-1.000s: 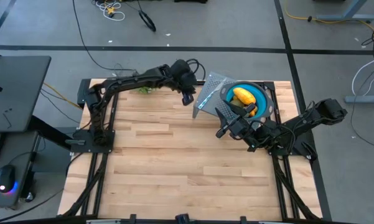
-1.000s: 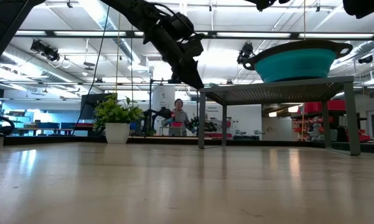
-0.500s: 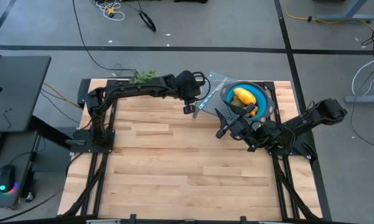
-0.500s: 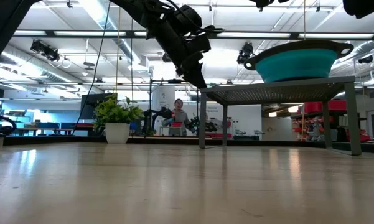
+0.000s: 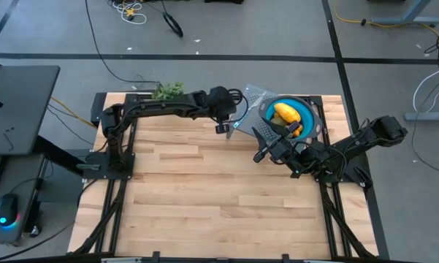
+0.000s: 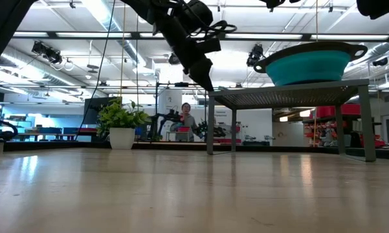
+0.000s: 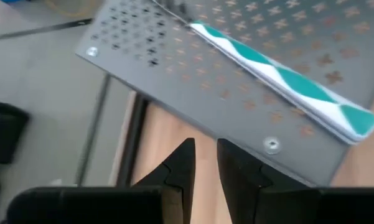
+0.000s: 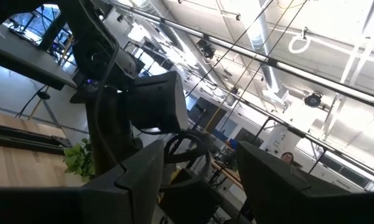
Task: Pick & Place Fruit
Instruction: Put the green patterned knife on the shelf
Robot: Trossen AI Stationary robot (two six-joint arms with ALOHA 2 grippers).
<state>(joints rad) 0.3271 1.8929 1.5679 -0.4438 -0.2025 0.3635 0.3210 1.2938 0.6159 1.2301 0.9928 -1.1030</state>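
Note:
A teal bowl (image 5: 309, 117) stands on a grey perforated stand (image 5: 250, 100) at the table's far right. In it lie the yellow oblong fruit (image 5: 284, 112) and a small orange piece (image 5: 296, 131). A dark greenish piece lies beside them. My left gripper (image 5: 220, 127) hangs slightly open and empty above the table just left of the stand (image 7: 174, 74), also seen in the low view (image 6: 204, 79). My right gripper (image 5: 261, 148) is open and empty on the near side of the bowl, tipped up toward the left arm (image 8: 199, 163).
A slim white-and-teal strip (image 7: 280, 81) lies on the stand's left edge (image 5: 241, 121). A leafy green sprig (image 5: 168, 90) sits at the far edge behind the left arm. The bowl (image 6: 304, 63) tops the stand (image 6: 285, 97) in the low view. Bare wood (image 5: 204, 190) fills the middle and near side.
My left arm has swung toward the near edge, uncovering the sprig. Its gripper has moved slightly nearer, closing on the stand's left edge, and has turned a little. The right arm, bowl and fruit have stayed put.

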